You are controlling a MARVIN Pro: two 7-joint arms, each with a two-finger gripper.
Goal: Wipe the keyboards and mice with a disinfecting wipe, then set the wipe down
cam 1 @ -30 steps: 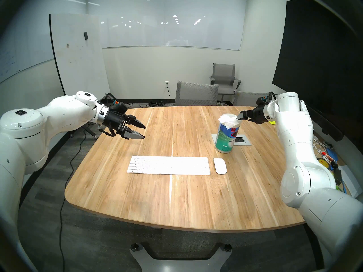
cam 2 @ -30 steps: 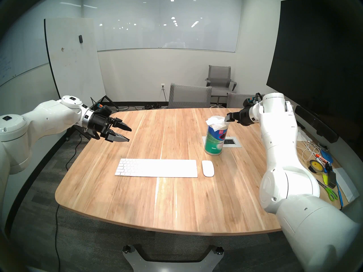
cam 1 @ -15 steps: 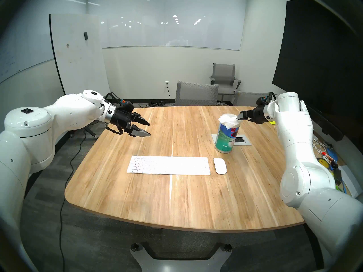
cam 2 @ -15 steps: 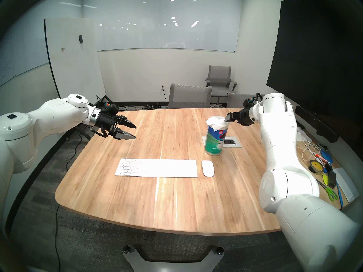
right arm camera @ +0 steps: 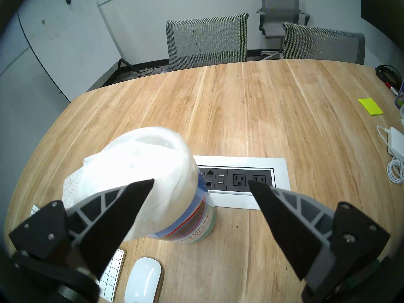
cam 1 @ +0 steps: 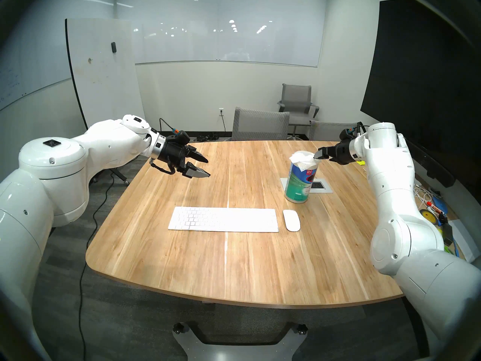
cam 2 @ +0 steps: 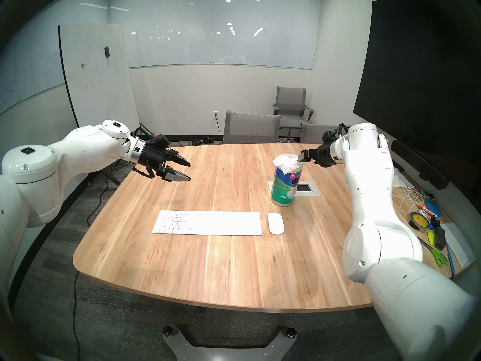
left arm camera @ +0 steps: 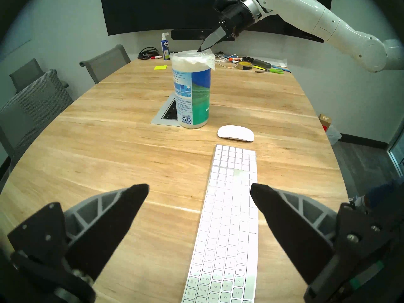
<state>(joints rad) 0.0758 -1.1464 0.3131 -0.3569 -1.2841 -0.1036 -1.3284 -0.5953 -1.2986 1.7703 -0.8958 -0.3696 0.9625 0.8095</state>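
The white keyboard (cam 1: 223,219) lies flat near the middle of the wooden table (cam 1: 234,269), with the white mouse (cam 1: 291,220) just to its right. Behind the mouse stands a green-blue canister (cam 1: 298,186), and a white disinfecting wipe (cam 1: 302,160) is draped over its top. My right gripper (cam 1: 322,156) is open at the right side of that top. One of its fingers (right arm camera: 122,208) is over the wipe (right arm camera: 122,178); whether it touches I cannot tell. My left gripper (cam 1: 208,167) hangs open and empty high above the table's left side, roughly over the keyboard (left arm camera: 229,219).
A power outlet panel (cam 1: 322,187) is set into the table behind the canister. Tape, scissors, markers and cables (cam 2: 419,219) clutter the table's right side, and a yellow sticky note (right arm camera: 370,106) lies farther back. Grey chairs (cam 1: 260,124) stand at the far edge.
My left arm has swung to the right and farther over the table, its gripper still open. The right arm, canister, keyboard and mouse have not moved.
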